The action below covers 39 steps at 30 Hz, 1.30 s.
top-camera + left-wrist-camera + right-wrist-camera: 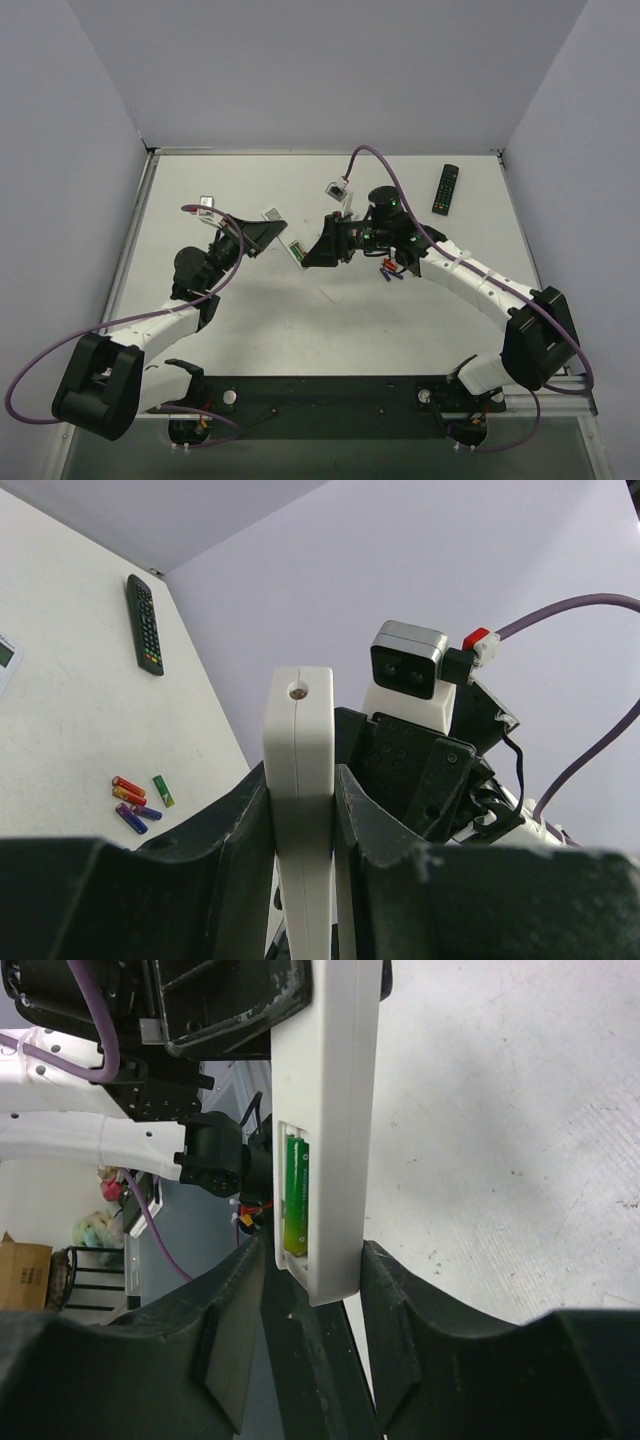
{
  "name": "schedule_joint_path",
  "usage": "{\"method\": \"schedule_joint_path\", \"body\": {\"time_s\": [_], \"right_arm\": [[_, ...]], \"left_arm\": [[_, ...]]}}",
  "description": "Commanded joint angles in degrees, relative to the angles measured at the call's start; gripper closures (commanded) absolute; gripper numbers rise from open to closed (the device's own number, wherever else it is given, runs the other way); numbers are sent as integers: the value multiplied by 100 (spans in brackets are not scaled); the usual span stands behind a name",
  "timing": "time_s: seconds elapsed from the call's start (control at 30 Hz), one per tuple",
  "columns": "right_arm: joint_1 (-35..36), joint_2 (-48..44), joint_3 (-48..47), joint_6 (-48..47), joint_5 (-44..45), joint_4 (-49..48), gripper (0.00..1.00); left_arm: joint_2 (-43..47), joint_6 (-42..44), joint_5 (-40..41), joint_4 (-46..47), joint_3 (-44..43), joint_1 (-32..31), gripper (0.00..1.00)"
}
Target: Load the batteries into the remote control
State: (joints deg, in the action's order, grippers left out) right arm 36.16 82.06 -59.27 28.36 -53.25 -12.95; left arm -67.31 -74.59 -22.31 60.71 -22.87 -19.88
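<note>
We see the remote control (297, 252) held between both arms over the bench (330, 340), near its centre and slightly toward 10 o'clock in the top view. The left end effector (300, 780) is clamped on the remote's narrow sides, with one end of the bar rising between its fingers. The right end effector (312, 1260) is closing on the other end. There the open compartment shows one green battery (293, 1195) seated lengthwise. In the left wrist view a second green battery (163, 790) lies on the bench, at 3 o'clock of a cluster of red and blue cells (128, 802) and just beside it. The black remote (445, 188) lies toward 2 o'clock in the top view, well apart.
</note>
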Motion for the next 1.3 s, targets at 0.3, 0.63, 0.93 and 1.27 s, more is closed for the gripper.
{"method": "schedule_joint_path", "body": {"time_s": [0.3,0.63,0.93,1.27], "right_arm": [[137,205,-296,-103,-150,-94,92],[260,398,-709,-357,52,521,91],[119,12,-937,-577,289,1100,36],[-768,-471,-1281,-1042,1589,3280,8]], "left_arm": [[104,58,68,460,-270,-113,100],[191,357,42,354,-253,-227,100],[552,1217,296,-445,64,-166,100],[877,1710,762,-1166,626,-148,100]]}}
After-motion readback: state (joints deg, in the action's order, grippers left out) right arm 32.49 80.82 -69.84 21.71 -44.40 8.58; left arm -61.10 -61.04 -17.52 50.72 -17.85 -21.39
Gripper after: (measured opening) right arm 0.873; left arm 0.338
